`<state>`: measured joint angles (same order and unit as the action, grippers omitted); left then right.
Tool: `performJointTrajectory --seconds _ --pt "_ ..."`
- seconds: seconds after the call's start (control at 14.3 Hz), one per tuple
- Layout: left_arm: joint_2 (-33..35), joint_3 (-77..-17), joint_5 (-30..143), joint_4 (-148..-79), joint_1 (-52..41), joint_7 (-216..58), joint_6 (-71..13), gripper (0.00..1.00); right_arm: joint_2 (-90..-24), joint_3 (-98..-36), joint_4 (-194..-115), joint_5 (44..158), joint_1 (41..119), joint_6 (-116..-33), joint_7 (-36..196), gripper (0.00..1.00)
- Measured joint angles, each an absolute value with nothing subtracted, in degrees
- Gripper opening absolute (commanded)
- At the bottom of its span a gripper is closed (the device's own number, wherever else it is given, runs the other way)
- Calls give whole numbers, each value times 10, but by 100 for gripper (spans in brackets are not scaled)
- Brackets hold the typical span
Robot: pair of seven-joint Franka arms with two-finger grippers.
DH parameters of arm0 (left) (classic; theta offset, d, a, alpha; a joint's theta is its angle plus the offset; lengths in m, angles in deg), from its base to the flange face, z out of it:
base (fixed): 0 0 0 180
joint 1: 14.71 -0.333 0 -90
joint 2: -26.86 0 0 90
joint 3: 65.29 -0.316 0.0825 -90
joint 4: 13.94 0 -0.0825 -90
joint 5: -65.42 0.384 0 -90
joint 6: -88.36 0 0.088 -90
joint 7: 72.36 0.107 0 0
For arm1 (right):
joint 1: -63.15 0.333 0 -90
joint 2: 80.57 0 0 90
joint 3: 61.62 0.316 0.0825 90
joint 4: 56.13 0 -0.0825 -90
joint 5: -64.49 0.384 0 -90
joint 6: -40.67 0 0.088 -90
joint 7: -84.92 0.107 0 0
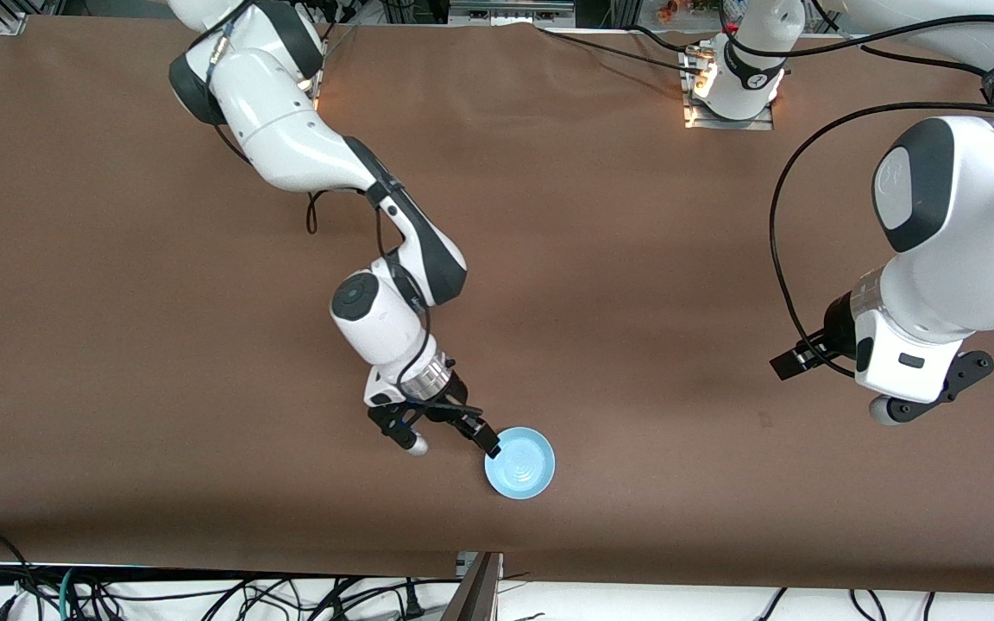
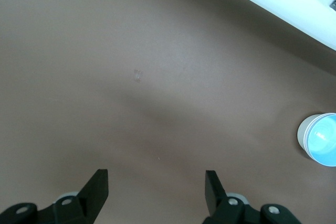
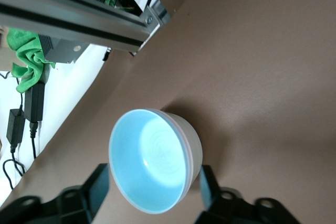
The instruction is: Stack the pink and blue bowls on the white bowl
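Blue bowl (image 1: 520,463) tops nested stack near table (image 1: 204,414) front edge, middle of length; pink rim (image 3: 185,135) and white bowl (image 3: 193,148) wall show beneath.

Right gripper (image 1: 449,431) at stack, fingers apart, clear of rim.

Left gripper (image 2: 156,192) waits over bare table at left arm's end, fingers spread, empty.

Judged: thin rigid plastic, light, glossy, slippery; pinch rim wall. Table covering matte brown.

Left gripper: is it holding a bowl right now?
No. In the left wrist view the left gripper is open over bare table, with the stacked bowls well off to one side.
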<state>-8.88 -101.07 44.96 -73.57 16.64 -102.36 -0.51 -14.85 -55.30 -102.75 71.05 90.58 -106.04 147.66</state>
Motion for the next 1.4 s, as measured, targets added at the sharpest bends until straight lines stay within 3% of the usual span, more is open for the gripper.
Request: performJointTrajectory --seconds 0.56,0.77,1.12,1.4 --pt "-83 -1013 450 -739 161 -905 -5 76 -320 -539 -1025 711 759 -609 1218 100" --pt "-75 -1015 450 -745 149 -803 -5 75 -376 -546 -1050 710 707 -488 1094 100" --pt "-53 -1015 452 -785 142 -756 -32 100 -564 -618 -1280 710 686 -480 941 100" --pt "3 -1012 499 -888 163 -743 -130 100 -688 -639 -1442 687 682 -511 885 100"
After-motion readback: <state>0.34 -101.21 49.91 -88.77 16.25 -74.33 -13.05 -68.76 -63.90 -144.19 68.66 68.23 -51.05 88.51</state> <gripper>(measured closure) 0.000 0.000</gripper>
